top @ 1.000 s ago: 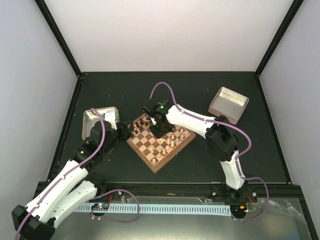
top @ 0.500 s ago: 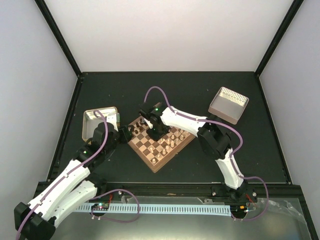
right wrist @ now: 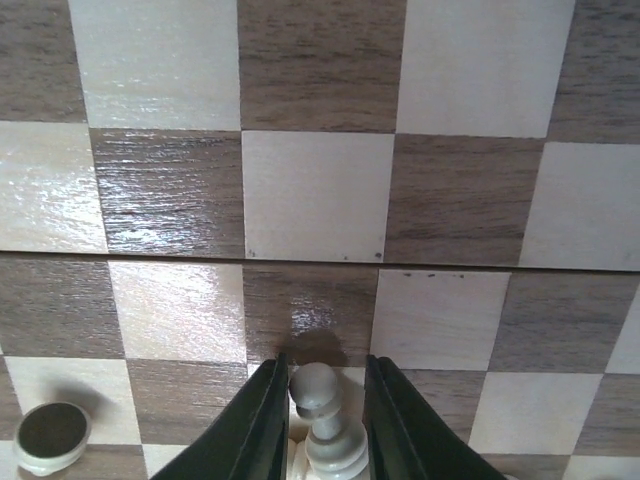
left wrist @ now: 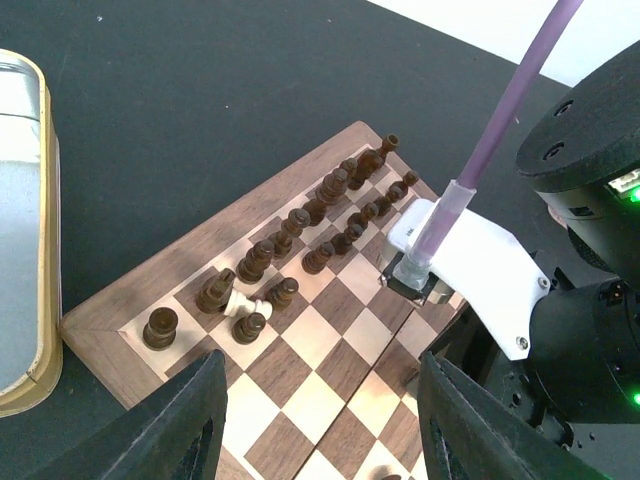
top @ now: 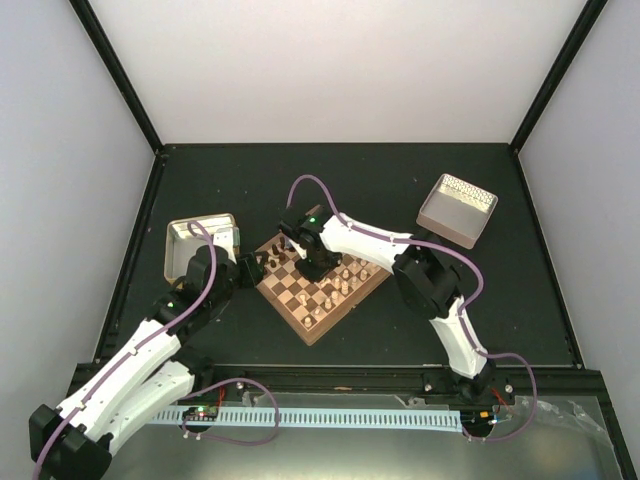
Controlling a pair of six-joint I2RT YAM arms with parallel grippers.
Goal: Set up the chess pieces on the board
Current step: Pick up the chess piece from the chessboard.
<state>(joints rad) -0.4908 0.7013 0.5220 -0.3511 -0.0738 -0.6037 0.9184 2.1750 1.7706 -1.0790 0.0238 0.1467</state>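
Observation:
The board (top: 318, 332) lies turned like a diamond between the arms. Dark chess pieces (left wrist: 330, 190) stand in two rows along its far-left side, and one pale piece (left wrist: 246, 305) lies toppled among them. Pale pieces (top: 345, 280) stand scattered on the right half. My right gripper (right wrist: 322, 425) points straight down at the board (right wrist: 320, 200), its fingers closed in on an upright pale pawn (right wrist: 322, 415). My left gripper (left wrist: 320, 430) hangs open over the board's near squares (left wrist: 320, 330) with nothing between its fingers. In the top view the left gripper (top: 255, 265) sits at the board's left corner.
A shallow yellowish metal tray (top: 200, 245) lies just left of the board, its rim (left wrist: 45, 300) close to my left gripper. A pinkish bin (top: 457, 208) stands at the back right. The right arm (left wrist: 560, 250) reaches over the board. A round pale-rimmed piece (right wrist: 50, 437) lies near the pawn.
The right arm shifted a little left over the board and its jaws narrowed onto the pale pawn. The left arm edged slightly lower; its jaws stay open.

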